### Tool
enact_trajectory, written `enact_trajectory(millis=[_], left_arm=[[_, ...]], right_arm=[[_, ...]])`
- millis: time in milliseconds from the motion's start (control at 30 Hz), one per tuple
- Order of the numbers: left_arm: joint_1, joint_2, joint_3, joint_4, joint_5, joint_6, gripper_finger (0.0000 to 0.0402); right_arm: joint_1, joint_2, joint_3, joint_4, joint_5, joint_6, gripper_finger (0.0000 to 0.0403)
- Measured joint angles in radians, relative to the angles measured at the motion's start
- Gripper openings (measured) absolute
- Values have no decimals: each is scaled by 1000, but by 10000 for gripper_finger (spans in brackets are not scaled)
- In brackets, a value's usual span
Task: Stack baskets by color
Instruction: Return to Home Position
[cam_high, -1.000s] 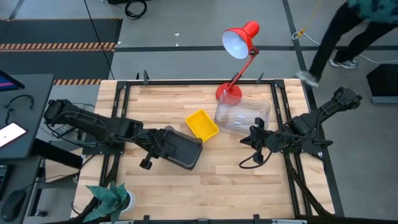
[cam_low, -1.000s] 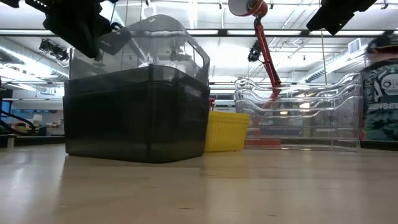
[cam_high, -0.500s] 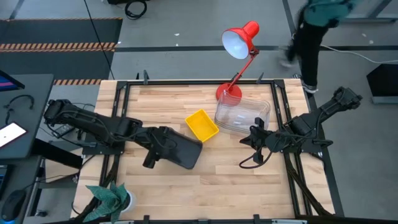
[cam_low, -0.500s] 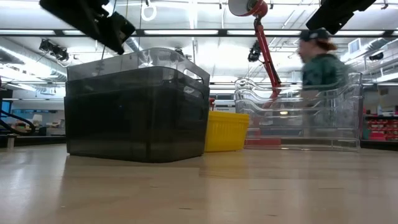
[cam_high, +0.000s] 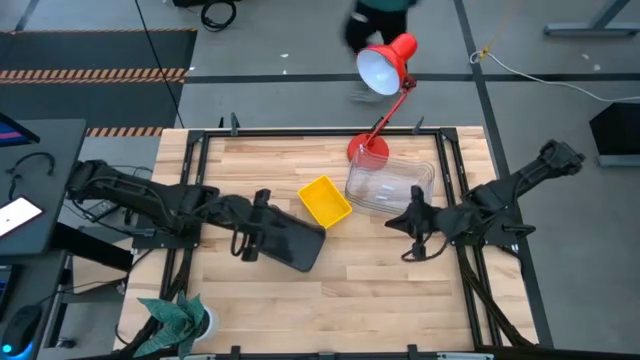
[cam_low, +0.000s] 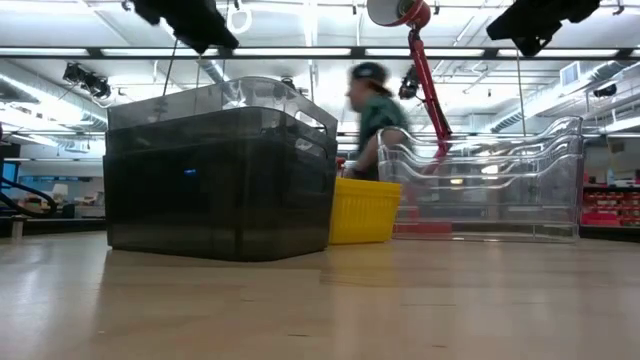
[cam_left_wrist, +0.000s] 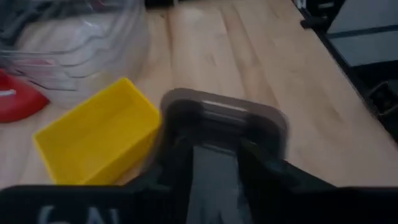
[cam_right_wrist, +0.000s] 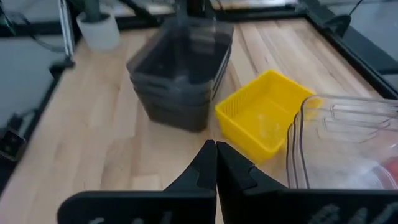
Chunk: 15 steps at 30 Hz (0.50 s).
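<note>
Left gripper (cam_high: 256, 224) hangs over the left end of the dark-grey baskets (cam_high: 295, 243), fingers partly open with nothing between them, and the low view has it up clear of the rims. Those grey tubs sit nested as one stack near the middle of the tabletop, three layers showing in the right wrist view. Just behind and to the right of them, the yellow basket (cam_high: 324, 200) stands at an angle, close beside the grey stack; how many yellows are nested there, can't tell. Further right, toward the back edge, the clear baskets (cam_high: 392, 185) are nested too, three rims showing in the low view, right up against the base of the red desk lamp (cam_high: 385, 62). Right gripper (cam_high: 413, 222) waits in front of the clear stack toward the right edge, fingertips pressed together and empty. A person (cam_low: 376, 115) passes beyond the back edge
</note>
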<state>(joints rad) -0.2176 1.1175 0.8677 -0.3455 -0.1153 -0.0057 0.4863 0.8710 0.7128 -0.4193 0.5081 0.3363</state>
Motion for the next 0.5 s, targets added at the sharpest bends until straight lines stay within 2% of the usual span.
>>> enact_trajectory(millis=[367, 500], left_arm=[[94, -110, -296, 433, 30, 49, 64], [130, -162, -342, 457, 34, 121, 45]], right_arm=[[-61, -223, -216, 192, -12, -82, 0], [-86, -304, -289, 248, -16, -104, 0]])
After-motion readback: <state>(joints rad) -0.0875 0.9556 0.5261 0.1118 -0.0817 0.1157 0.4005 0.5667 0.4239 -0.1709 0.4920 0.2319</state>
